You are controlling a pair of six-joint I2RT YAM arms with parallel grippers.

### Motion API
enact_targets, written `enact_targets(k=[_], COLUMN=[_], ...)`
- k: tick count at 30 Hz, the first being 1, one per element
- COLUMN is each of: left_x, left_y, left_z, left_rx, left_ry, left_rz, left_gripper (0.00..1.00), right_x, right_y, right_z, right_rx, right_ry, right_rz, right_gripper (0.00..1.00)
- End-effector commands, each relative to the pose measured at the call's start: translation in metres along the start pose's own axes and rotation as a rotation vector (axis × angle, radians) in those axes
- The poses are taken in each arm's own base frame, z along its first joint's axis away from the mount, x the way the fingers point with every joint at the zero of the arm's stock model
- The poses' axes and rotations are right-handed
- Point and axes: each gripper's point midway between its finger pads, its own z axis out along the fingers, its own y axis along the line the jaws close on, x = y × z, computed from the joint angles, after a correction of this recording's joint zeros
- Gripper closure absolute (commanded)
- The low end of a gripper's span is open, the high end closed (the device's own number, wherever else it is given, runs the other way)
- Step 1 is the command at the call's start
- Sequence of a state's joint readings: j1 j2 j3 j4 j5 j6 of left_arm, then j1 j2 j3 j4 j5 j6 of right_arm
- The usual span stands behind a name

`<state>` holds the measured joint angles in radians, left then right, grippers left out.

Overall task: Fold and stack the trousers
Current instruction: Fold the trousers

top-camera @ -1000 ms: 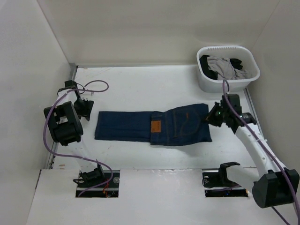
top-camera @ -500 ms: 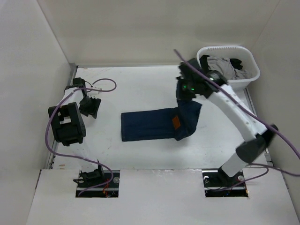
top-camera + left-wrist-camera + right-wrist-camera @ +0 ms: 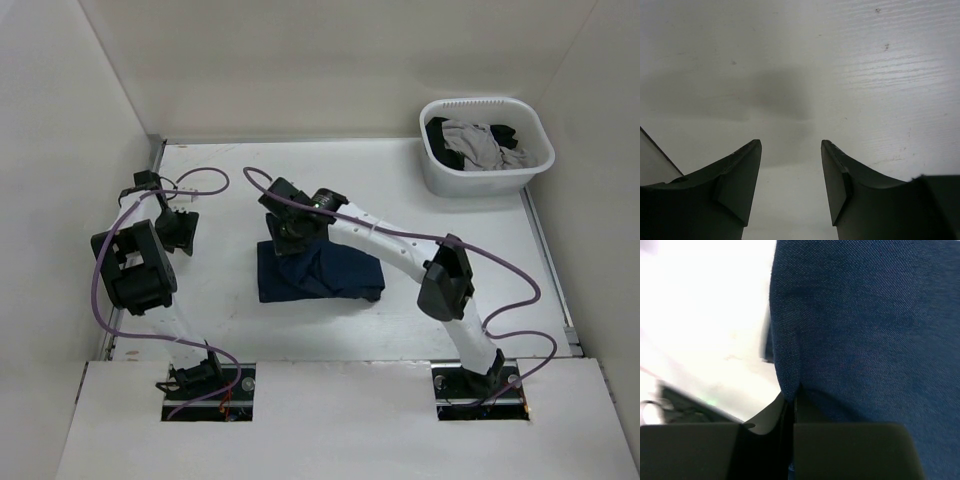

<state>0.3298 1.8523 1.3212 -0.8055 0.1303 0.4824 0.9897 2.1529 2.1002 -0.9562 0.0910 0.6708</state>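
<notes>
From the top external view, we see the trousers (image 3: 325,275) lying as a short, thick, dark blue bundle near the middle of the white table (image 3: 340,180), a little toward its left half. The right arm reaches far across from its base, and the right gripper (image 3: 285,243) sits on the bundle's far left corner, touching the cloth. From up here we cannot tell how its jaws stand. The left gripper (image 3: 184,231) is near the table's left edge, well apart from the trousers, with bare table between them. In the far right corner stands a white basket (image 3: 487,178) holding a light grey garment (image 3: 480,140) and a black garment (image 3: 440,140), well apart from the bundle.

From the left wrist view, we see the left gripper (image 3: 791,172) about half open. Its two dark fingers (image 3: 740,175) have a clear gap between them and nothing in it. Only the white table (image 3: 840,60) lies below, carrying a soft shadow.

From the right wrist view, we see the right gripper (image 3: 790,412) pinched tight, with only a thin dark slit between the jaws. A folded edge of the trousers (image 3: 865,330) runs down into that slit, so the denim is clamped at the fold. The blue cloth fills the right side of the frame, directly ahead of the jaws and to their right. The bright table (image 3: 705,315) shows on the left, slightly blurred.
</notes>
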Motion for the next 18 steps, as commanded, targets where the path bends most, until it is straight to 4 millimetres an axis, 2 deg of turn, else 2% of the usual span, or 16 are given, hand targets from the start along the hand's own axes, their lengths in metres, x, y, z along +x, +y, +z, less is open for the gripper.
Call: enact_targets(k=[1,5,6,7,8,9,10,11,12,13,14,15,16,18], left_x=[-0.006,-0.005,-0.005,-0.005,-0.005,-0.004,-0.003,-0.002,-0.002,-0.001,0.0,0.0,0.001,0.001], left_y=[-0.004,-0.004,-0.004,-0.004,-0.004,-0.004,-0.004,-0.003,-0.003,-0.001,0.0,0.0,0.0,-0.004], left_z=[-0.004,-0.001,-0.001,-0.001,-0.001,-0.001,0.0,-0.001,-0.001,-0.002,-0.003,-0.004,-0.005,-0.009], left_rx=[0.019,0.022,0.022,0.023,0.023,0.024,0.024,0.024,0.022,0.02,0.019,0.017,0.017,0.027], left_ry=[-0.035,-0.029,-0.029,-0.028,-0.028,-0.027,-0.024,-0.024,-0.026,-0.027,-0.027,-0.03,-0.03,-0.038], left_rz=[-0.009,-0.01,-0.01,-0.01,-0.01,-0.01,-0.014,-0.015,-0.018,-0.022,-0.025,-0.028,-0.029,-0.024], left_gripper=[0.5,0.5,0.5,0.5,0.5,0.5,0.5,0.5,0.5,0.5,0.5,0.5,0.5,0.5], right_x=[-0.041,-0.038,-0.039,-0.039,-0.04,-0.041,-0.043,-0.044,-0.046,-0.049,-0.05,-0.053,-0.055,-0.055], right_y=[0.031,0.038,0.04,0.043,0.047,0.054,0.063,0.074,0.086,0.094,0.094,0.082,0.061,-0.004], right_z=[-0.004,0.026,0.031,0.036,0.038,0.037,0.034,0.025,0.011,-0.007,-0.025,-0.041,-0.051,-0.063], right_rx=[-0.133,-0.147,-0.158,-0.172,-0.194,-0.227,-0.276,-0.338,-0.412,-0.478,-0.511,-0.503,-0.463,-0.337], right_ry=[-0.139,-0.135,-0.14,-0.14,-0.143,-0.142,-0.14,-0.138,-0.144,-0.166,-0.193,-0.232,-0.27,-0.321], right_rz=[0.12,0.126,0.125,0.125,0.121,0.114,0.104,0.083,0.05,0.012,-0.008,0.0,0.033,0.151], right_gripper=[0.97,0.91,0.84,0.7,0.52,0.41,0.26,0.06,0.0,0.0,0.0,0.0,0.0,0.0])
